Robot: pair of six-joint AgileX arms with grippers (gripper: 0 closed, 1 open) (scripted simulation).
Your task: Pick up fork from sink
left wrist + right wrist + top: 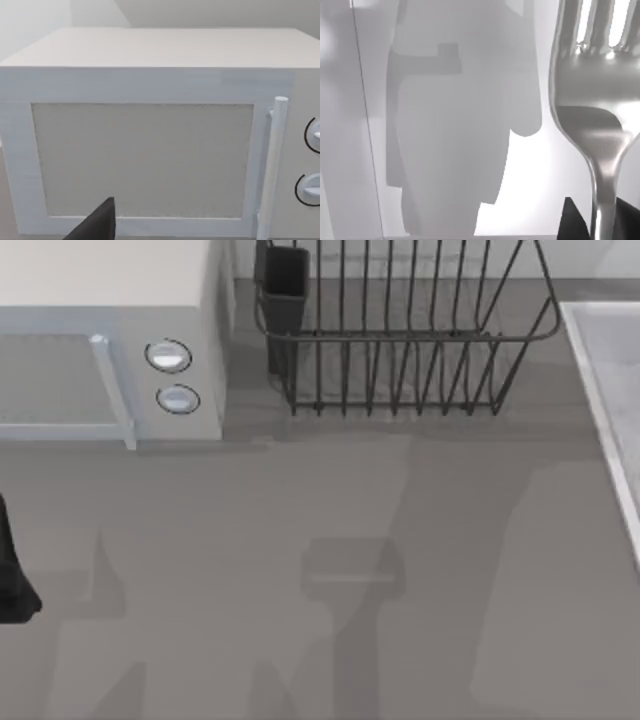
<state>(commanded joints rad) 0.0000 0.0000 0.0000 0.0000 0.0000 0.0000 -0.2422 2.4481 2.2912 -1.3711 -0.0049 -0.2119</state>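
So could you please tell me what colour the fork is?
The fork is shiny silver metal, clearest in the right wrist view, with the right gripper around its handle.

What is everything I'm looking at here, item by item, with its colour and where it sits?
microwave: one, white, two round knobs and a bar handle, back left of the table; the left wrist view faces its door.
dish rack: one, dark wire, back middle of the table, with a dark cutlery holder at its left end.
sink: one, pale grey-white with a lighter raised rim, at the table's right edge.
fork: one, shiny silver, seen close in the right wrist view over the pale sink floor, its neck running down between the dark fingertips.
table: one, grey, under everything.
left gripper: dark, low in front of the microwave door.
right gripper: dark fingertips on either side of the fork's neck.
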